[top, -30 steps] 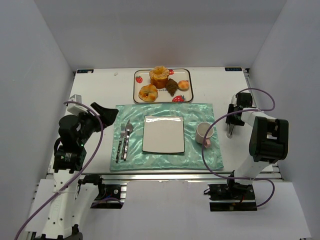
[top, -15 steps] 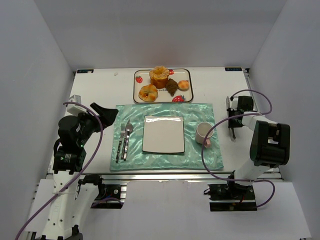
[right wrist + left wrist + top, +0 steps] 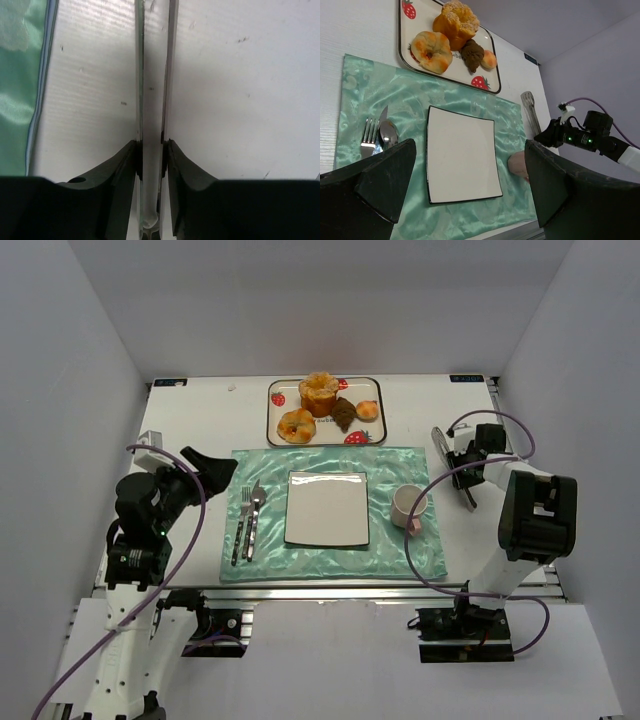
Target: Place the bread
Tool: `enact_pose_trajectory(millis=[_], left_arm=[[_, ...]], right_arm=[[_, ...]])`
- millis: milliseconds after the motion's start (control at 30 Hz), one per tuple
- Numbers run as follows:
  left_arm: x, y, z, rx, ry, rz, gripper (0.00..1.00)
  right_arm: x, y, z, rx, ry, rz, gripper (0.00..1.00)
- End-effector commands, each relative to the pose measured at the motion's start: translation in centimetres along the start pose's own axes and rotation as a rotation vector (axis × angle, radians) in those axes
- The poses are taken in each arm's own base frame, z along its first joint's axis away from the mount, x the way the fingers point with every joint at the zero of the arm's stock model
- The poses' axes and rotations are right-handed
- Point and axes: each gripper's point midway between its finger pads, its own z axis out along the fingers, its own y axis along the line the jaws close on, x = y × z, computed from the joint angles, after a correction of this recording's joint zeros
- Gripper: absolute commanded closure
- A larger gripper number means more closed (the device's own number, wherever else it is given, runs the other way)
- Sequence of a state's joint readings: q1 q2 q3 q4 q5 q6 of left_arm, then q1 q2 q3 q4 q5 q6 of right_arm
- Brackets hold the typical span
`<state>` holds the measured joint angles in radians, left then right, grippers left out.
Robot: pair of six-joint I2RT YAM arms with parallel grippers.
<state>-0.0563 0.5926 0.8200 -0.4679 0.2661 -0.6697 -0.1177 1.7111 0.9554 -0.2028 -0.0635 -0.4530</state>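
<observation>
The bread (image 3: 345, 414) (image 3: 472, 55), a small dark brown pastry, lies on the strawberry-patterned tray (image 3: 290, 386) at the back of the table, among lighter buns. My right gripper (image 3: 470, 462) (image 3: 151, 145) is at the right side of the table, shut on the handle end of metal tongs (image 3: 450, 462) (image 3: 140, 75), whose two arms run forward between its fingers. The tongs (image 3: 530, 107) point toward the back left. My left gripper (image 3: 205, 468) (image 3: 470, 185) hovers open at the left edge of the mat, holding nothing. A white square plate (image 3: 327, 508) (image 3: 462, 155) sits on the mat.
A teal placemat (image 3: 400, 465) carries the plate, a fork and spoon (image 3: 247, 520) at its left and a white mug with a pink handle (image 3: 408, 507) at its right. On the tray are also a tall golden bun (image 3: 319, 393), a ring-shaped bun (image 3: 296, 425) and a small orange bun (image 3: 368, 410).
My right gripper has closed on the tongs and swung them so their far end points back and left. The left arm has barely moved.
</observation>
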Motion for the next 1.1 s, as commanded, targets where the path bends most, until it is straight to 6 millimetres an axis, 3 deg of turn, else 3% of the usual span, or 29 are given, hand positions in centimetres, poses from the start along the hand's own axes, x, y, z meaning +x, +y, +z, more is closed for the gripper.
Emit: enact_pose_trajectory(millis=[0, 100, 267, 367, 400, 433, 567, 733, 833, 1067], left_arm=[[-1.1, -1.3, -1.1, 0.029, -0.033, 0.02, 0.02], [-1.0, -1.3, -1.4, 0.029, -0.035, 0.013, 0.02], [-0.8, -1.3, -1.6, 0.028, -0.036, 0.003, 0.02], [-0.9, -1.4, -1.6, 0.03, -0.038, -0.002, 0.02], [-0.9, -1.5, -1.6, 0.033, -0.037, -0.002, 0.02], [-1.0, -1.5, -1.6, 0.034, -0.04, -0.001, 0.02], [-1.2, -1.8, -1.7, 0.046, -0.042, 0.0, 0.02], [-1.2, -2.1, -1.7, 0.059, -0.041, 0.0, 0.02], [-1.2, -2.2, -1.8, 0.066, -0.043, 0.003, 0.02], [-1.2, -2.4, -1.9, 0.08, -0.043, 0.007, 0.02]], right_arm=[[1.6, 0.9, 1.4, -0.073, 0.064, -0.032, 0.63], [1.1, 0.8, 1.9, -0.085, 0.061, -0.054, 0.55], [0.8, 0.8, 2.5, -0.111, 0.061, -0.077, 0.52], [0.1, 1.3, 2.1, -0.15, 0.042, -0.082, 0.62], [-0.5, 1.5, 1.8, -0.162, 0.019, -0.083, 0.73], [-0.8, 1.6, 1.7, -0.172, 0.012, -0.083, 0.78], [-4.2, 0.7, -0.5, -0.192, -0.077, -0.052, 0.9], [-8.9, 0.1, -4.5, -0.205, -0.202, -0.036, 0.91], [-10.4, 0.1, -6.4, -0.208, -0.24, -0.035, 0.9], [-11.8, -0.4, -9.0, -0.201, -0.245, -0.059, 0.82]])
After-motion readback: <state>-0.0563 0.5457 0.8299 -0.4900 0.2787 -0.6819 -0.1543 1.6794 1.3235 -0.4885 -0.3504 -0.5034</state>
